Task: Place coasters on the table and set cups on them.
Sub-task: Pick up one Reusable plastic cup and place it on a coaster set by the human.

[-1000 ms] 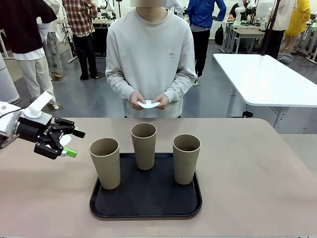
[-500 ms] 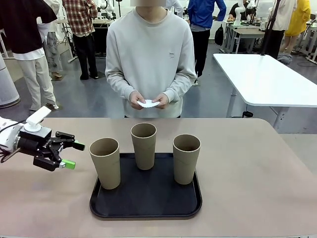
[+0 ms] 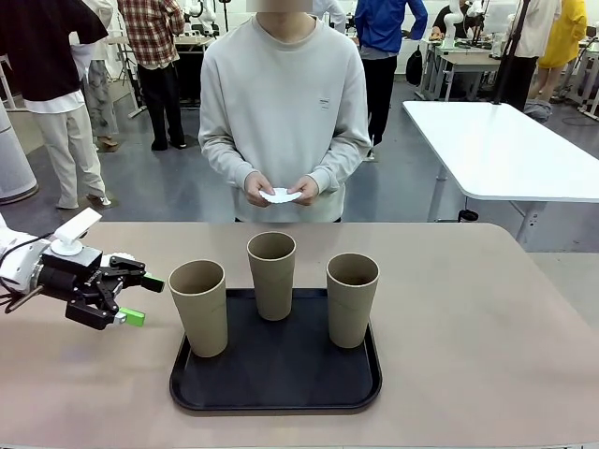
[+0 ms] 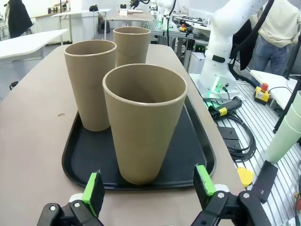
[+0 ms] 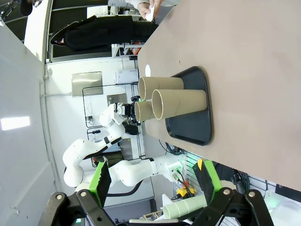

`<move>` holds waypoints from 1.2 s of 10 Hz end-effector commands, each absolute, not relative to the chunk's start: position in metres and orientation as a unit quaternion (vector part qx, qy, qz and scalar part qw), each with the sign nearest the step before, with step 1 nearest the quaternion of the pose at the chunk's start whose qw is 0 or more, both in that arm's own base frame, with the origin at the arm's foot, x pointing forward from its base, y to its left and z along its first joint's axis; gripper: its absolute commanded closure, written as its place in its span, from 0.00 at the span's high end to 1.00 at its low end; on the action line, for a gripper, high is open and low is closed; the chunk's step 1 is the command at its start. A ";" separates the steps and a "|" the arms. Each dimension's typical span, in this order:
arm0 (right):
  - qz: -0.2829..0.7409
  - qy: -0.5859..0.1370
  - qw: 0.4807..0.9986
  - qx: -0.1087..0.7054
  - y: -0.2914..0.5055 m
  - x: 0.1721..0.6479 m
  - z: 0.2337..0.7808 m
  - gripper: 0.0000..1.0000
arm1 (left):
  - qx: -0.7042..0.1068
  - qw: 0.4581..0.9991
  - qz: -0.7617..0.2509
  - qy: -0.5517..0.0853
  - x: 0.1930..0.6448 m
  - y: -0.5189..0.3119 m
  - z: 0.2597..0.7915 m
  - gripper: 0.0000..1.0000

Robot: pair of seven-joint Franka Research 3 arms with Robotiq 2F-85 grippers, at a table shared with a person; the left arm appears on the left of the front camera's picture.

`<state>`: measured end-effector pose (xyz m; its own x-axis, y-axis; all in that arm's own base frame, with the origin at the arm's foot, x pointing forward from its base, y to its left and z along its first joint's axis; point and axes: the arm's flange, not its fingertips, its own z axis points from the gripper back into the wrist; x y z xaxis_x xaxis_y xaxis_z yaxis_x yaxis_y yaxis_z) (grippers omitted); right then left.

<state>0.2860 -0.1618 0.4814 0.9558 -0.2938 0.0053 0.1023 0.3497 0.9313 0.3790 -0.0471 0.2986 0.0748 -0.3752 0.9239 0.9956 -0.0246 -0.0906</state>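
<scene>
Long smooth beige-pink counter [image 3: 468, 309]: one coaster laid already, so the step in hand looks like the first cup pick.
Black rounded-corner tray [image 3: 281, 388] carries three tall tapered tan paper cups [image 3: 272, 271], upright, rims rolled.
Left hand [image 3: 142, 299]: wide open, empty, just beside the nearest cup [image 3: 198, 309].
Right hand [image 5: 154, 179]: wide open, empty.
Small white paper coaster [image 3: 281, 196], probably lacy-edged, is held by the person [image 3: 285, 103].
Next: straddle the cup and close gently, since thin paper dents.

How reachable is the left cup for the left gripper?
Probably yes: the left gripper is open and faces the left cup from beside the tray, with nothing but bare table between them.
</scene>
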 end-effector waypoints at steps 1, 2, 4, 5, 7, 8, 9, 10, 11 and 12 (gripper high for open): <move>-0.115 -0.094 0.810 0.567 -0.162 0.289 0.482 1.00 | -0.425 0.595 -0.575 -0.367 0.379 -0.047 0.301 1.00; -0.115 -0.094 0.810 0.567 -0.162 0.289 0.482 1.00 | -0.425 0.595 -0.575 -0.367 0.379 -0.047 0.301 1.00; -0.115 -0.094 0.810 0.567 -0.162 0.289 0.482 1.00 | -0.434 0.573 -0.587 -0.371 0.388 -0.053 0.291 1.00; -0.115 -0.094 0.810 0.567 -0.162 0.289 0.482 1.00 | -0.431 0.569 -0.585 -0.385 0.395 -0.060 0.285 1.00; -0.115 -0.094 0.810 0.567 -0.162 0.289 0.482 1.00 | -0.441 0.560 -0.580 -0.394 0.404 -0.069 0.278 1.00; -0.115 -0.094 0.810 0.567 -0.162 0.289 0.482 1.00 | -0.436 0.560 -0.582 -0.396 0.408 -0.073 0.277 1.00; -0.115 -0.094 0.810 0.567 -0.162 0.289 0.482 1.00 | -0.432 0.562 -0.581 -0.400 0.411 -0.074 0.276 1.00; -0.115 -0.094 0.810 0.567 -0.162 0.289 0.482 1.00 | -0.438 0.561 -0.578 -0.399 0.411 -0.076 0.273 1.00; -0.115 -0.094 0.810 0.567 -0.162 0.289 0.482 1.00 | -0.447 0.556 -0.579 -0.395 0.410 -0.081 0.269 1.00; -0.115 -0.094 0.810 0.567 -0.162 0.289 0.482 1.00 | -0.455 0.551 -0.580 -0.391 0.409 -0.086 0.266 1.00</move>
